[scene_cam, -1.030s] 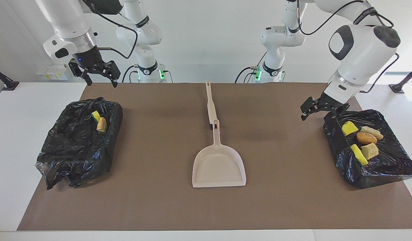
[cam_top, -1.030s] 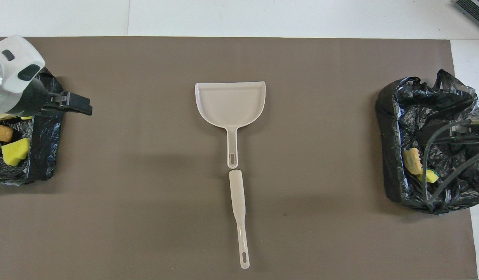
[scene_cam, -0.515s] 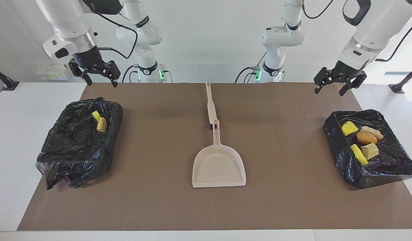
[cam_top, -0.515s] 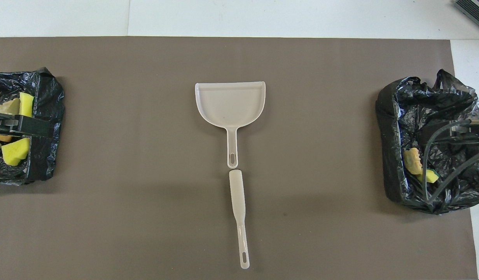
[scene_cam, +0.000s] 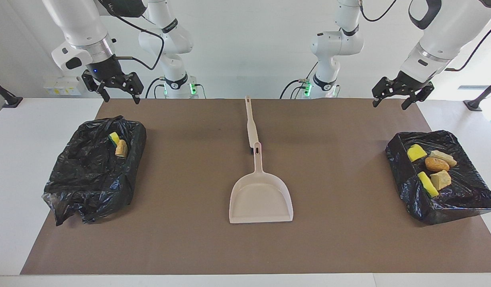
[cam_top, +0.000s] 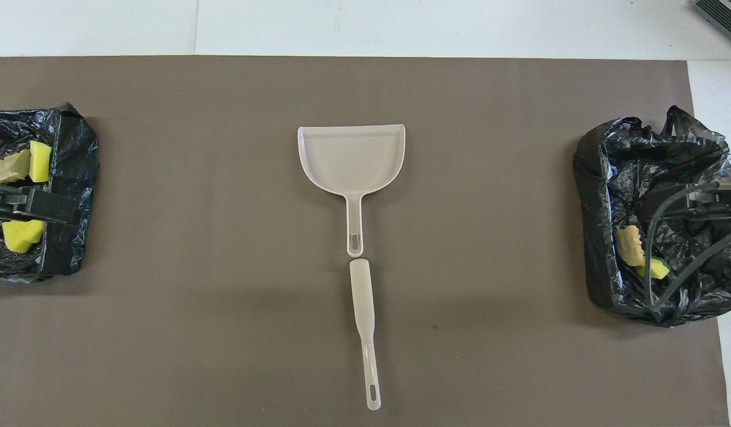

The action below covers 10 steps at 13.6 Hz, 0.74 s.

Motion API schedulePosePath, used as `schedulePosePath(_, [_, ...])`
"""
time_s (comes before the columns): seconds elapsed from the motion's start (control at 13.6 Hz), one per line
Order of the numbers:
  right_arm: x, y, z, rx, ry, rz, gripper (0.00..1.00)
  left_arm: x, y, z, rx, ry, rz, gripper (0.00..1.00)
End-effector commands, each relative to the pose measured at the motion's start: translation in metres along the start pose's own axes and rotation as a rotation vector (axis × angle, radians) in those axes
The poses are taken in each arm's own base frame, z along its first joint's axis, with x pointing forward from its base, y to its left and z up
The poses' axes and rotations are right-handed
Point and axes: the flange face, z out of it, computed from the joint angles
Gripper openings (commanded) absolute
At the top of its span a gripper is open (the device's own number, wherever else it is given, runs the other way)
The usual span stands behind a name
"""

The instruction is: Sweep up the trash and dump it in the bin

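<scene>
Trash lies in two black-bagged bins. The bin [scene_cam: 448, 199] at the left arm's end holds several scraps [scene_cam: 436, 164]: yellow sponge pieces, an orange chunk and tan chunks. The bin [scene_cam: 90, 179] at the right arm's end holds a yellow-green sponge piece [scene_cam: 114, 138] and a tan chunk [scene_cam: 121, 148]. My left gripper [scene_cam: 389, 104] hangs open and empty, high over the mat's corner by the robots. My right gripper [scene_cam: 122, 99] also hangs open and empty above the mat's other corner, where that arm waits. From overhead, the left gripper [cam_top: 39, 207] covers part of its bin [cam_top: 63, 255].
A beige dustpan [scene_cam: 261, 195] lies mid-mat, its handle pointing toward the robots. A beige brush handle [scene_cam: 251, 123] lies in line with it, nearer the robots. The brown mat [scene_cam: 181, 239] covers the white table. Cables cross the other bin [cam_top: 597, 178] in the overhead view.
My left gripper rose from beside the bin at its end and drew back toward the robots, still open. The right arm, the trash and the dustpan have not moved.
</scene>
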Motion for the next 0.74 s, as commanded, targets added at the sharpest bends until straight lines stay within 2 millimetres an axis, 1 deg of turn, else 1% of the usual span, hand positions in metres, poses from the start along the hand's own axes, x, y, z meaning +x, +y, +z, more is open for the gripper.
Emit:
schedulePosePath(0.0, [-0.003, 0.003, -0.003, 0.013, -0.001, -0.019, 1.00, -0.006, 0.001, -0.011, 0.014, -0.007, -0.002, 1.00])
schedulePosePath(0.07, [-0.003, 0.003, -0.003, 0.013, -0.001, -0.019, 1.00, -0.007, -0.001, -0.015, 0.017, -0.007, -0.008, 1.00])
schedulePosePath(0.15, [-0.003, 0.003, -0.003, 0.013, -0.001, -0.019, 1.00, -0.006, 0.002, -0.013, 0.024, -0.017, -0.010, 1.00])
schedulePosePath(0.29, [-0.003, 0.003, -0.003, 0.013, -0.001, -0.019, 1.00, -0.006, 0.012, -0.017, 0.053, -0.009, 0.003, 1.00])
schedulePosePath(0.44, [-0.003, 0.003, -0.003, 0.013, -0.001, -0.019, 1.00, -0.006, 0.015, -0.017, 0.052, -0.011, 0.009, 1.00])
schedulePosePath(0.66, [-0.003, 0.003, -0.003, 0.013, -0.001, -0.019, 1.00, -0.008, 0.007, -0.019, 0.044, -0.007, -0.003, 1.00])
